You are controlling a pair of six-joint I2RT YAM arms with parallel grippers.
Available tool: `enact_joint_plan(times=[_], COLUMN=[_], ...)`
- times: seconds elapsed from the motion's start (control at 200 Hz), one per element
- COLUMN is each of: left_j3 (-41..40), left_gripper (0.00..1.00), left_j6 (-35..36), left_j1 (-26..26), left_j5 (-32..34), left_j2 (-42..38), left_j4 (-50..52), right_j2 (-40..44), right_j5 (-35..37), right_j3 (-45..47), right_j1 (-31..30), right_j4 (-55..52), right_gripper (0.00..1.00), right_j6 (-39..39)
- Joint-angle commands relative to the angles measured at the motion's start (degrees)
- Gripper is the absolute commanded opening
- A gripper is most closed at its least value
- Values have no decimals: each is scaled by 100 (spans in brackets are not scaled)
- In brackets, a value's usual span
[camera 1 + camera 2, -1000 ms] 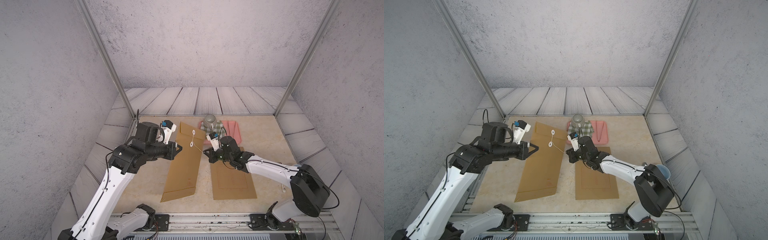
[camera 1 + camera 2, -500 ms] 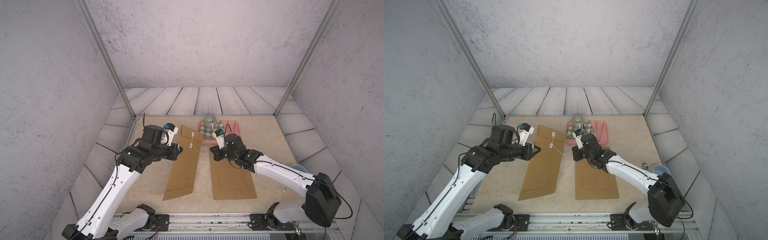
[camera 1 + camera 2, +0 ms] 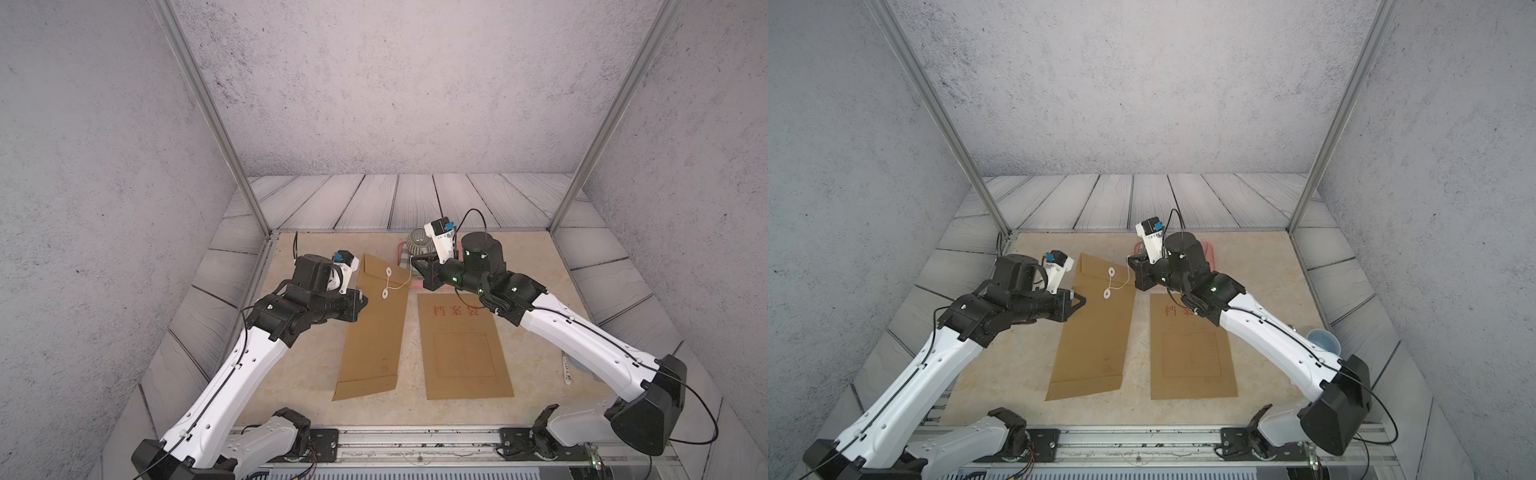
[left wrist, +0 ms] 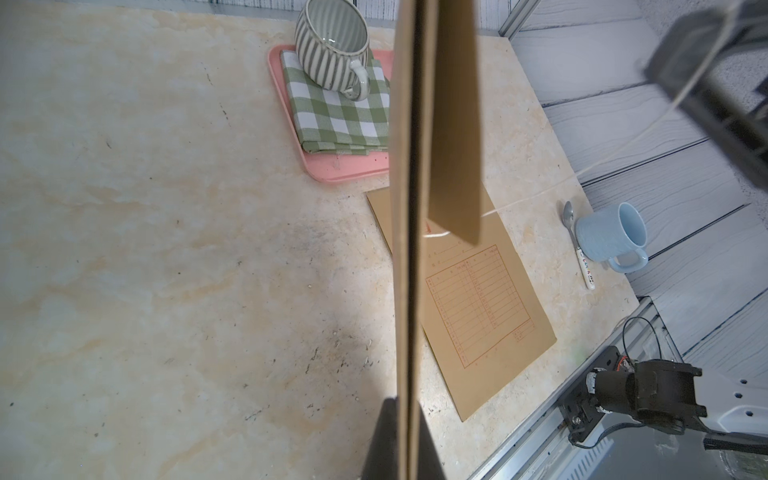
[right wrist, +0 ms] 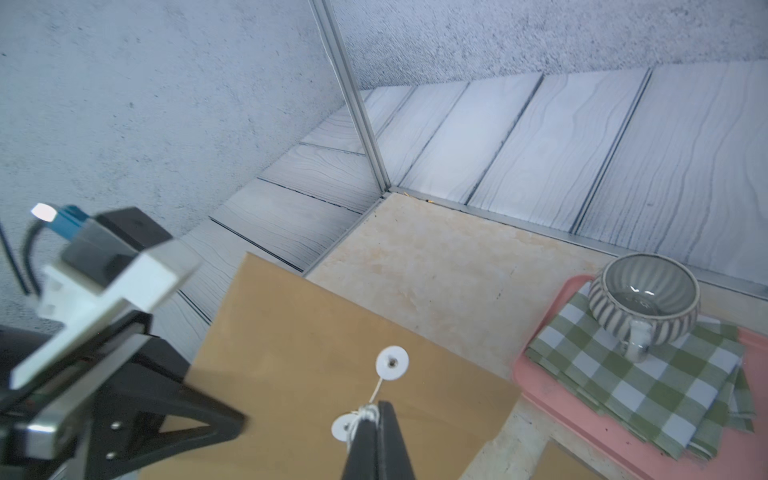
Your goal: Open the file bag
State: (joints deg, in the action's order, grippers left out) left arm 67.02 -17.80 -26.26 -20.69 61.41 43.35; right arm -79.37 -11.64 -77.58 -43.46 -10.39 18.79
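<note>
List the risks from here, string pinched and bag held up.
1. The thin string could slip out of the shut right gripper under a pull.
2. The left gripper clamps only the edge of the file bag; a tug could twist it loose.
3. The striped mug stands near the right gripper and could be knocked.

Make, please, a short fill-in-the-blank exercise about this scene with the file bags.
1. The right end effector is shut on the white ____ of the raised file bag.
2. The striped mug stands on a checked cloth on a ____ tray.
3. The light blue mug is beside a ____.
Missing words: string; pink; spoon.
</note>
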Motion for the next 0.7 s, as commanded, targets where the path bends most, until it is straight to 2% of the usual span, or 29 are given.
enact_joint_plan(times=[0.0,0.14,0.31,0.525,0.696], left_j3=[-89,-236,-407,-450,-437], left_gripper=[0,0,0,0,0], left_j6=[44,58,-3,-31,-105], left_j1=[16,41,68,105,154], left_j5=[142,290,364,397,435], left_j2=[29,29,23,-21,-72], left_j4=[-279,-372,-514,-566,-588], right_j2=[-78,3,329,750,1058], right_j5=[-236,-362,-623,-642,-474], right_j3=[-265,-219,293,1424,2651], right_j1=[-186,-432,-791,-1193,-1259], right_j4=[-155,32,509,858,1248], right_gripper=[0,0,0,0,0], right_j6=[-94,28,335,739,1265])
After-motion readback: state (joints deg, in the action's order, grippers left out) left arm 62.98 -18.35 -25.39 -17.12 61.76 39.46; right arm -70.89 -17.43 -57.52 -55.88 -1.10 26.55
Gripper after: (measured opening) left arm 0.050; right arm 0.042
